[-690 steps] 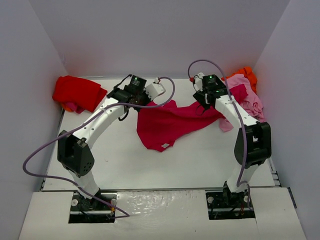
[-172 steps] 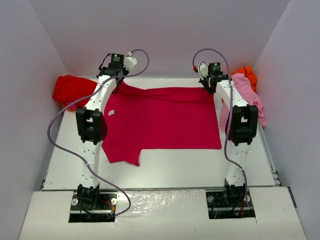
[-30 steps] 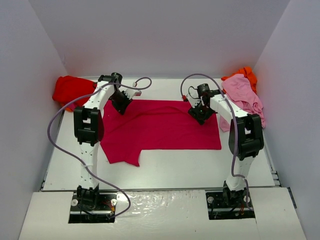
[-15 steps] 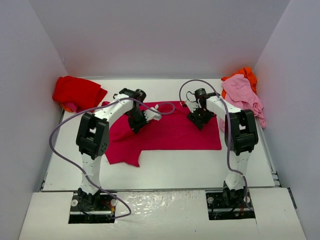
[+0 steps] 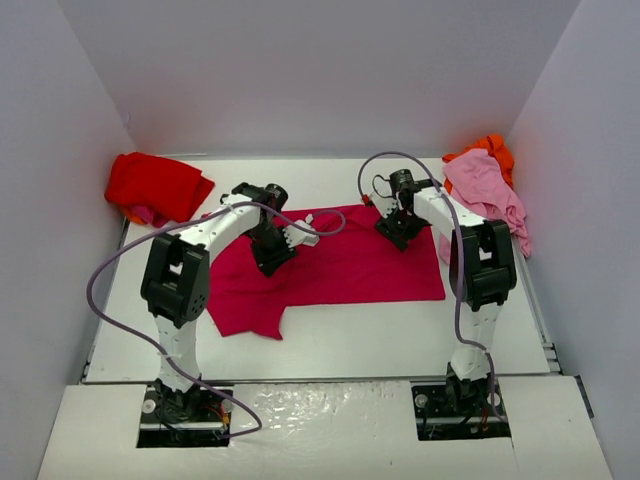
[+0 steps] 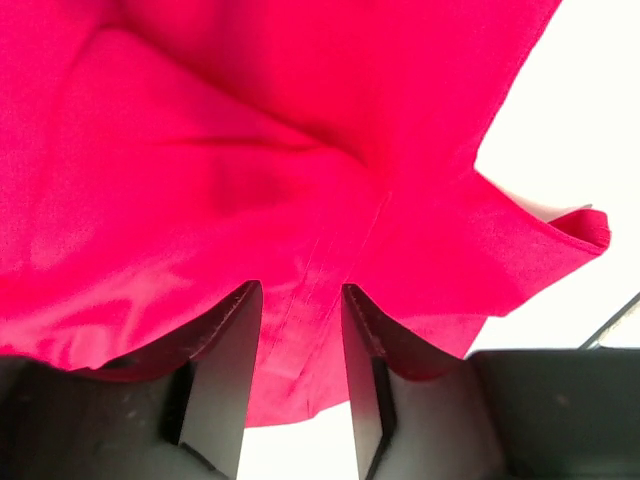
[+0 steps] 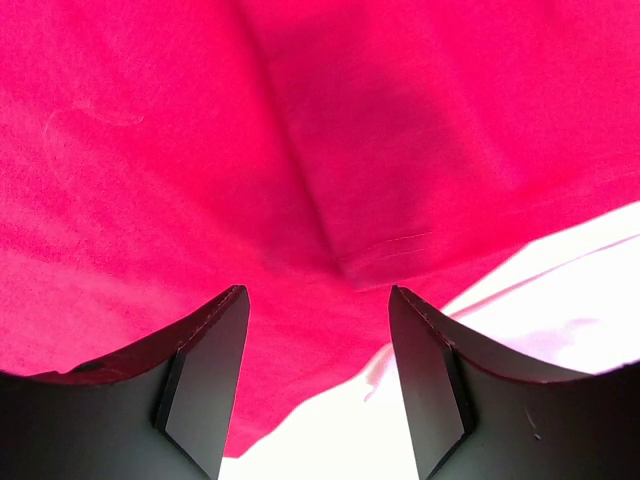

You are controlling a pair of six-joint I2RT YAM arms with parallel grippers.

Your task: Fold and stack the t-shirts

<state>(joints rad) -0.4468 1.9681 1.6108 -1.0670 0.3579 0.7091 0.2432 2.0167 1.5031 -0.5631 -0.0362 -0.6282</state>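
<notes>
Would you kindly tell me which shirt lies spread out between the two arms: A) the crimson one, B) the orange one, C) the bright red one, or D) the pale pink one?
A: the crimson shirt lies spread out on the table between the arms.

The crimson-magenta t-shirt lies spread across the middle of the table, mostly flat on its right half, rumpled and creased on its left, with one sleeve reaching toward the near edge. The bright red t-shirt sits bunched in the far-left corner. The pale pink t-shirt is heaped at the far-right, partly over the orange t-shirt.
</notes>
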